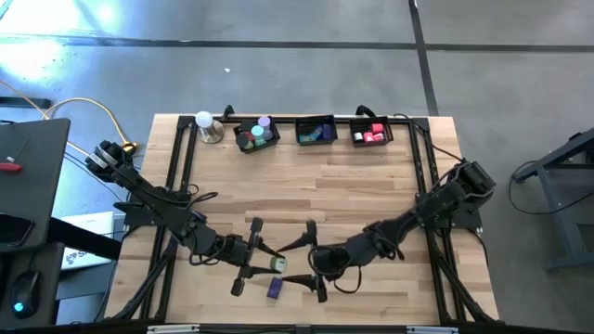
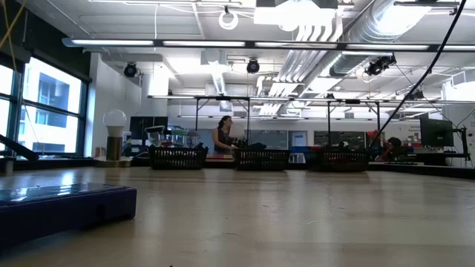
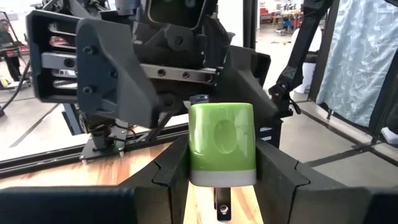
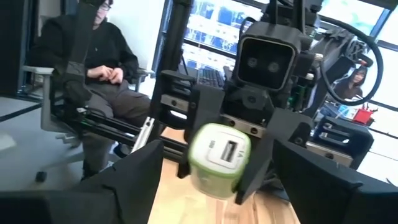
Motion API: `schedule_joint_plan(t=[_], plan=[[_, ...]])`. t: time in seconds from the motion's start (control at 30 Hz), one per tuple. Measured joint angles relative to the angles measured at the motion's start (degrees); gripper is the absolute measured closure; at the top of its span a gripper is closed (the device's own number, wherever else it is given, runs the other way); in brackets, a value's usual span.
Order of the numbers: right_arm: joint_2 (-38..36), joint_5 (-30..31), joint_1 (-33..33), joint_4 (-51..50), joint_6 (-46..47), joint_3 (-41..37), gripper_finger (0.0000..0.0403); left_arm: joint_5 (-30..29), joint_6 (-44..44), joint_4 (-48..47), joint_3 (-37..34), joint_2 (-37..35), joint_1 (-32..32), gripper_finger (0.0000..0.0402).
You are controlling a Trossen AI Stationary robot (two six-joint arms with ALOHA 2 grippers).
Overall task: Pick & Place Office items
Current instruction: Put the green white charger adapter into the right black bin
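The left gripper (image 3: pixel 221 171) is holding a green block (image 3: pixel 221 144), with its jaws clamped on the two sides of it, above the front of the counter (image 1: pixel 371 195). The right gripper (image 4: pixel 214 186) is facing it closely, and its jaws are standing wide apart on both sides of the same block, not gripping. This is looking like a handover between the two arms. To do it well, I think the right jaws should close squarely on the free end of the block, and the left jaws should open only after that grip is firm, otherwise the block is falling.

A purple block (image 1: pixel 275 289) is lying on the counter just beside the green block.

Far behind the green block, three black trays are standing in a row. The left tray (image 1: pixel 256 136) is holding lilac and teal cylinders, the middle tray (image 1: pixel 316 131) teal and blue pieces, the right tray (image 1: pixel 372 133) pink and red blocks.
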Motion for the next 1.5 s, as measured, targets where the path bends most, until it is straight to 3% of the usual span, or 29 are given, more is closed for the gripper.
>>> schedule_joint_plan(t=[0.33, 1.5], plan=[[0.00, 0.09, -1.33, 1.68, -0.39, 0.00, 0.0131, -0.02, 0.42, 0.56, 0.00, 0.00, 0.02, 0.0272], [0.04, -1.77, -2.77, 2.43, -1.02, -0.04, 0.0131, 0.39, 4.52, 5.62, -0.02, 1.97, 2.92, 0.0272]])
